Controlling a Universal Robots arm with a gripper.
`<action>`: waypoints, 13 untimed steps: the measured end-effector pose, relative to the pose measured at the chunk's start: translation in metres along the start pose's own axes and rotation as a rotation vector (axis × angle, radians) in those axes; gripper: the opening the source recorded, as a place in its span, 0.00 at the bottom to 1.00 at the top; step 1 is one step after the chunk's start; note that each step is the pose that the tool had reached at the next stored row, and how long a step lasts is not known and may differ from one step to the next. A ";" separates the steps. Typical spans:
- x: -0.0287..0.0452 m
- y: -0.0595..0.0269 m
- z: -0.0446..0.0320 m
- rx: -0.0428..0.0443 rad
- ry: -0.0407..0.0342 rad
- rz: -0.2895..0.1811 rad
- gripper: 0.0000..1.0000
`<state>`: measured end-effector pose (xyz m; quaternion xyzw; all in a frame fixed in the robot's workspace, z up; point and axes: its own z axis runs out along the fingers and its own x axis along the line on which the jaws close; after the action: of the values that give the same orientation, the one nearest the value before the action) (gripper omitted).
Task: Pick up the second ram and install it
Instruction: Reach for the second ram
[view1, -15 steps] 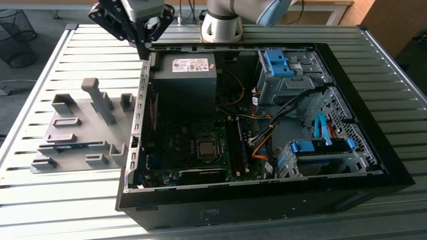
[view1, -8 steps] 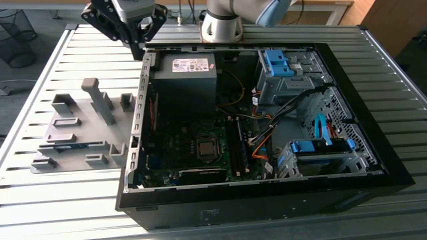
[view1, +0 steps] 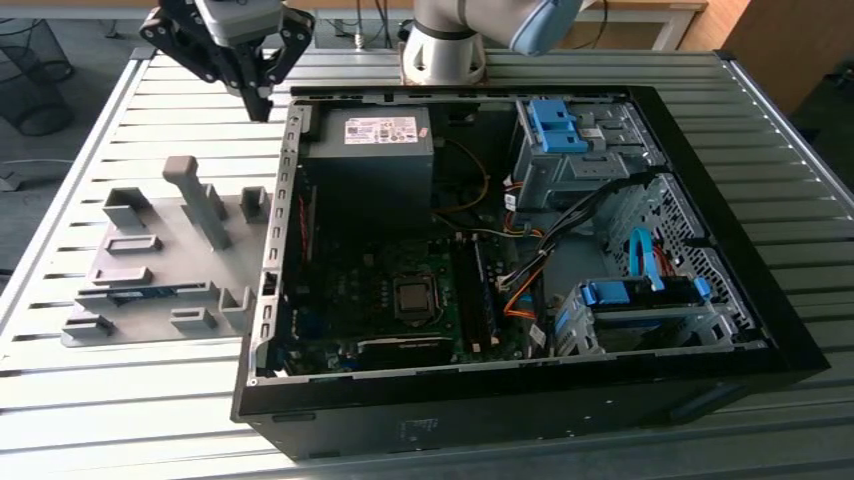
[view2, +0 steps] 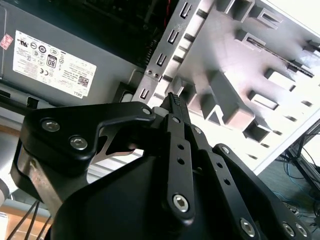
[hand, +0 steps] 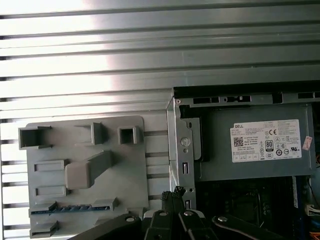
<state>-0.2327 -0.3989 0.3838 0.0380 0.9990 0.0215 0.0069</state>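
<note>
The second ram is a thin blue stick lying on edge in a slot of the grey fixture plate, left of the computer case in the exterior view. In the first wrist view the ram shows as a blue strip near the plate's edge. My gripper hangs high over the case's far corner, on the exterior view's left, well away from the ram. Its fingers are shut together with nothing between them, and the fingertips also show in the first wrist view.
The open computer case lies on the slatted metal table, with power supply, motherboard memory slots, orange cables and two bright blue drive brackets inside. Grey upright blocks stand on the fixture plate.
</note>
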 end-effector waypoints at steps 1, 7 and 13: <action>0.0019 -0.0001 0.0000 0.0000 0.0000 0.000 0.10; 0.0126 -0.0010 0.0003 0.0000 0.0000 0.000 0.10; 0.0231 -0.0018 0.0006 0.0000 0.0000 0.000 0.10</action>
<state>-0.2559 -0.3989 0.3829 0.0380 0.9990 0.0215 0.0069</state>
